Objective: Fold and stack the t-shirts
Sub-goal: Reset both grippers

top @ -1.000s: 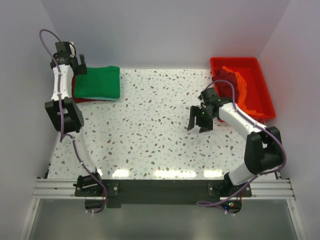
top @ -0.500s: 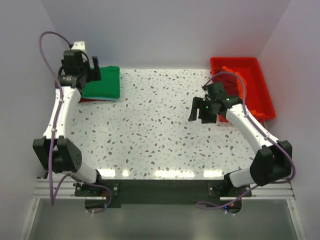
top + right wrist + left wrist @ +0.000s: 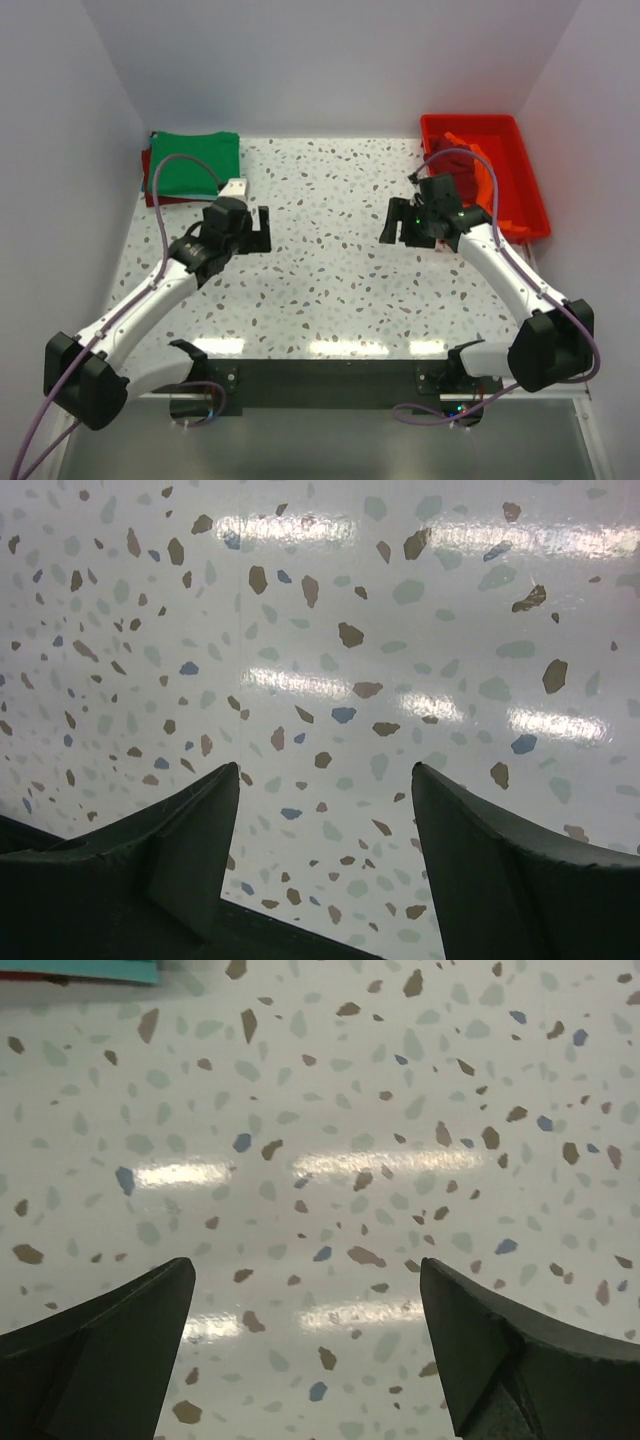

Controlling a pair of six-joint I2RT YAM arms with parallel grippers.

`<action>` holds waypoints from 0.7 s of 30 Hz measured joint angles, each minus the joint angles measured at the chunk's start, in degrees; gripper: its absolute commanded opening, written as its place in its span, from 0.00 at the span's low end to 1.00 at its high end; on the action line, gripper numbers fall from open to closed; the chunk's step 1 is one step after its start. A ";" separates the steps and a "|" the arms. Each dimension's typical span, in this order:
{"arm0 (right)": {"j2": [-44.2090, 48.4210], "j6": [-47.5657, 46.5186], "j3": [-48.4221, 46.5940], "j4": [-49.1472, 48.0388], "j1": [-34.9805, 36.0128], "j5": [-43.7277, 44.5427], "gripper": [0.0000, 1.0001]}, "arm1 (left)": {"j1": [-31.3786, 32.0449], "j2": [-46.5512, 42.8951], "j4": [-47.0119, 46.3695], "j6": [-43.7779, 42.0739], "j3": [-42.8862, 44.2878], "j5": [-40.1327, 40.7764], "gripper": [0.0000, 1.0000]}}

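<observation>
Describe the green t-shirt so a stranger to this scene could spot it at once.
Find the far left corner of the speckled table, across from the red tray. There, the bright green t-shirt lies folded on top, unlike the dark red t-shirt edging out beneath it.

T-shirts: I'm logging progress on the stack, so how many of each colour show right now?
Green t-shirt: 1
Teal t-shirt, edge only: 1
Dark red t-shirts: 2
Orange t-shirt, in the red tray: 1
Total: 5

Overhead camera looks down; both wrist cameras closely face the table (image 3: pixel 320 290).
</observation>
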State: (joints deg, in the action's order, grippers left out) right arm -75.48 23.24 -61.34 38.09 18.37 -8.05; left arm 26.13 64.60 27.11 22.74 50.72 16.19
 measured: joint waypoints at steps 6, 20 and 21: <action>0.02 0.07 0.50 -1.86 0.00 0.42 0.73 | 7.26 -3.96 -0.61 7.67 -4.07 1.86 1.00; 3.96 1.03 2.78 -3.02 0.00 4.13 0.74 | 8.20 -6.25 -3.13 11.91 -3.91 7.17 1.00; 3.96 1.11 2.91 -2.97 0.00 4.13 0.74 | 8.20 -6.49 -3.52 12.17 -3.91 7.43 1.00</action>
